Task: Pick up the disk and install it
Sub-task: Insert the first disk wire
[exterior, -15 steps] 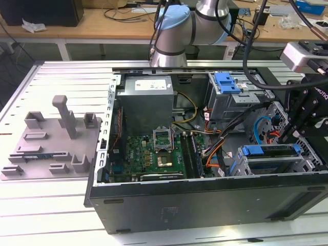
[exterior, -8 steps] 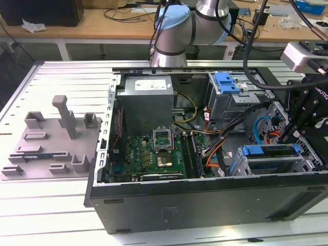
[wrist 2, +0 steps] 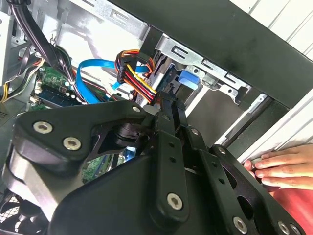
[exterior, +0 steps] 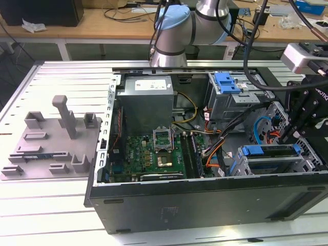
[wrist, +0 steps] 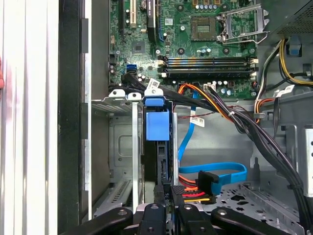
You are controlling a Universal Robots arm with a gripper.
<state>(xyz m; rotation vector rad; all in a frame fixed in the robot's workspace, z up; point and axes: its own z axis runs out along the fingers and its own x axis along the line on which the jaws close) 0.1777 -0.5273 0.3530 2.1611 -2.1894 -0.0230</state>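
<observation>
The disk (exterior: 271,151) stands on edge in the drive cage at the open computer case's front corner, on the exterior view's right. Its blue carrier (wrist: 157,125) and the disk's silver side show in the first wrist view, between the cage's metal walls (wrist: 122,147). My gripper (wrist: 169,197) reaches down from above and its two black fingers sit close together on the disk's upper end. In the second wrist view the gripper (wrist 2: 167,105) ends just short of the blue carrier tab (wrist 2: 188,80). In the exterior view the gripper (exterior: 293,137) hangs over that bay.
A blue plastic bracket (exterior: 228,82) tops a grey cage at the case's far edge in the exterior view. Orange, red and black power wires (wrist: 195,188) and a blue data cable (wrist: 222,171) lie beside the bay. A person's hand (wrist 2: 279,164) rests on the table beside the case. A grey fixture (exterior: 51,138) lies outside the case.
</observation>
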